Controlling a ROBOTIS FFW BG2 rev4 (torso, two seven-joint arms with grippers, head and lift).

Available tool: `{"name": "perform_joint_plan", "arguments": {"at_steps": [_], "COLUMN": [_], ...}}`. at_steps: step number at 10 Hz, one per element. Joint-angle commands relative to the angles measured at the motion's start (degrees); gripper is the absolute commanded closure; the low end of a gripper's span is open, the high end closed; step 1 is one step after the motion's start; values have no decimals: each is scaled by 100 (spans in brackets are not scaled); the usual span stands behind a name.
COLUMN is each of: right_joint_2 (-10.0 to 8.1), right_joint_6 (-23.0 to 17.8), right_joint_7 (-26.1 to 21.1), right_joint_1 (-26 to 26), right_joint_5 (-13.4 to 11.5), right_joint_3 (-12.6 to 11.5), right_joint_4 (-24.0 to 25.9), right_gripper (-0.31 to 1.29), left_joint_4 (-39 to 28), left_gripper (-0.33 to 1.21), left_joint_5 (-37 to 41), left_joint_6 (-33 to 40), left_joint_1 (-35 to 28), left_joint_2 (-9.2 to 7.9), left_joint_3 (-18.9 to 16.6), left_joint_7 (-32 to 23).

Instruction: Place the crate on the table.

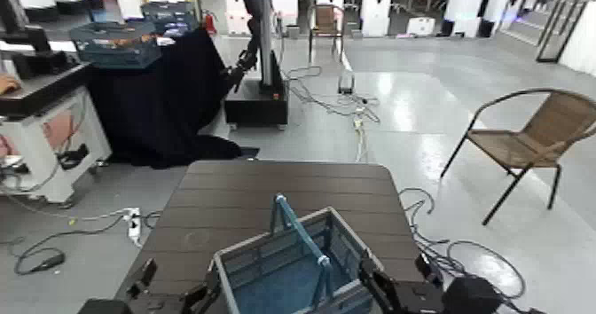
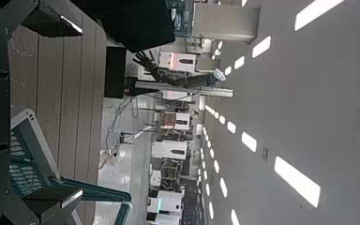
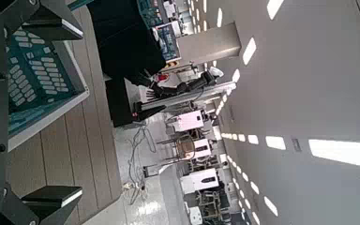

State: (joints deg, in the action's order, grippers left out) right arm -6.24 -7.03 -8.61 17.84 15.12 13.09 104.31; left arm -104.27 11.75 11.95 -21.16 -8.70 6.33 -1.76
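The grey-blue crate (image 1: pixel 293 273), teal inside with an upright teal bar handle (image 1: pixel 297 233), rests on the near end of the dark brown table (image 1: pixel 266 193). My left gripper (image 1: pixel 206 293) is at the crate's left wall and my right gripper (image 1: pixel 368 278) at its right wall. In the left wrist view the left gripper (image 2: pixel 61 108) is open, with the crate's slotted wall (image 2: pixel 28 155) beside the lower finger (image 2: pixel 67 198). In the right wrist view the right gripper (image 3: pixel 52 111) is open, and the crate (image 3: pixel 37 80) lies between its spread fingers (image 3: pixel 54 201) without being clamped.
A black-cloth-draped table (image 1: pixel 160 96) at the far left carries darker teal lattice crates (image 1: pixel 115 43). Another robot's base (image 1: pixel 257 100) stands to the right of it. A wicker chair (image 1: pixel 532 140) stands at the right. A white workbench (image 1: pixel 44 136) is at the left, and cables (image 1: pixel 355 113) lie on the floor.
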Motion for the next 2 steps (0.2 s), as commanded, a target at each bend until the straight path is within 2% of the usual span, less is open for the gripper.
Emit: {"name": "perform_joint_plan", "arguments": {"at_steps": [1,2], "right_joint_2": [0,0], "right_joint_6": [0,0], "right_joint_7": [0,0], "right_joint_1": [0,0], "right_joint_5": [0,0], "right_joint_3": [0,0], "right_joint_4": [-7,-7], "right_gripper": [14,14], "left_joint_4": [30,30], "left_gripper": [10,10], "left_joint_5": [3,12], "left_joint_6": [0,0], "left_joint_1": [16,25], "left_joint_2": [0,-9], "left_joint_3": [8,17], "left_joint_7": [0,0]}}
